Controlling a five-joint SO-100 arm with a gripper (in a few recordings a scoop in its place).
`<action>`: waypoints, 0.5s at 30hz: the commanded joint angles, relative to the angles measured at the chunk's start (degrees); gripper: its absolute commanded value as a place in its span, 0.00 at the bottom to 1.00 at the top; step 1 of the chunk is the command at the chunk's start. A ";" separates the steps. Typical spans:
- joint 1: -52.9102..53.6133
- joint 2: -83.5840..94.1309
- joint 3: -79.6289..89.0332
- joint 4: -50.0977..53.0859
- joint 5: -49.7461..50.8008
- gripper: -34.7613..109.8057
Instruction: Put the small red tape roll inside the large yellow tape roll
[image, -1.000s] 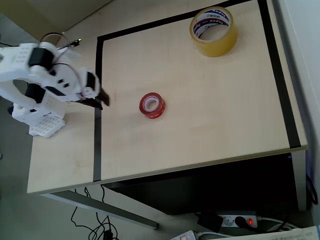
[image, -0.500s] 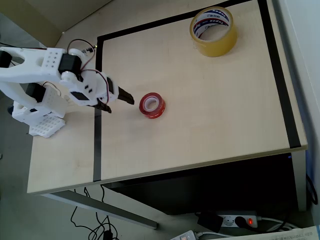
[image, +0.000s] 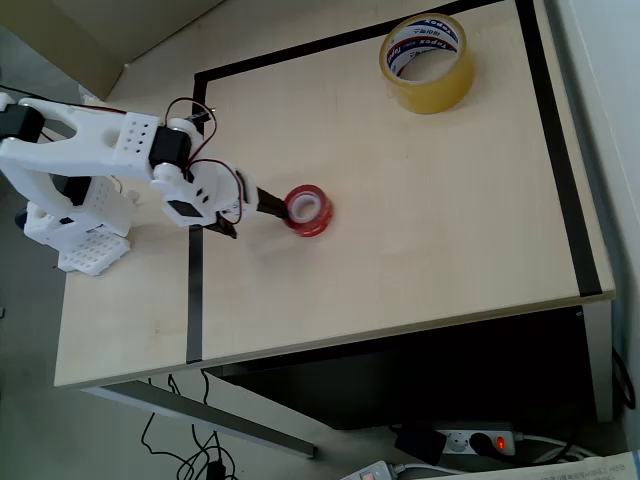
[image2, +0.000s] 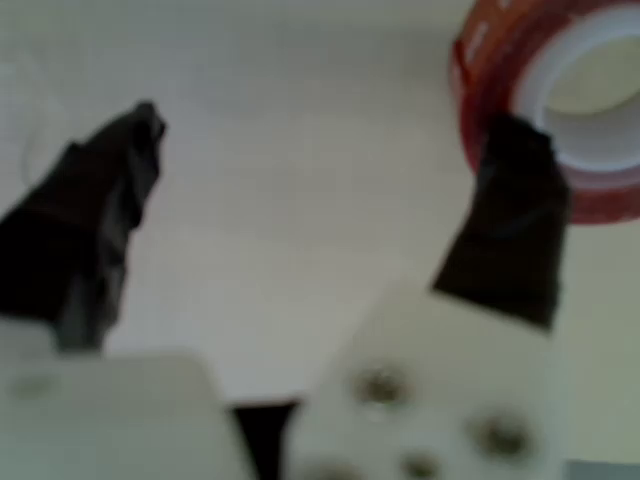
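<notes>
Red roll: small glossy red tape roll (image: 305, 209) with pale core, flat on light wooden table (image: 420, 230), mid-left of black-taped work area in overhead view.
Yellow roll: large translucent yellowish tape roll (image: 427, 62), white printed core, flat near far edge of table, well apart from red roll, hole empty.
Hand: black two-finger hand (image: 252, 208) on white arm, spread wide, holding nothing; in wrist view one finger (image2: 512, 215) overlaps near rim of red roll (image2: 560, 105), other finger off to the left over bare table.
Alignment: roll off to one side, not between fingers.
Done: nothing yet, likely reaching stage only.
Left: centre on red roll, grasp, lift, carry to yellow roll, drop into hole.
</notes>
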 joint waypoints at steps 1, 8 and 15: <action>-0.18 -1.23 -2.81 -0.62 -1.49 0.48; -1.58 -3.16 -3.16 -0.88 -1.85 0.49; -2.55 4.92 -10.81 11.87 -1.67 0.49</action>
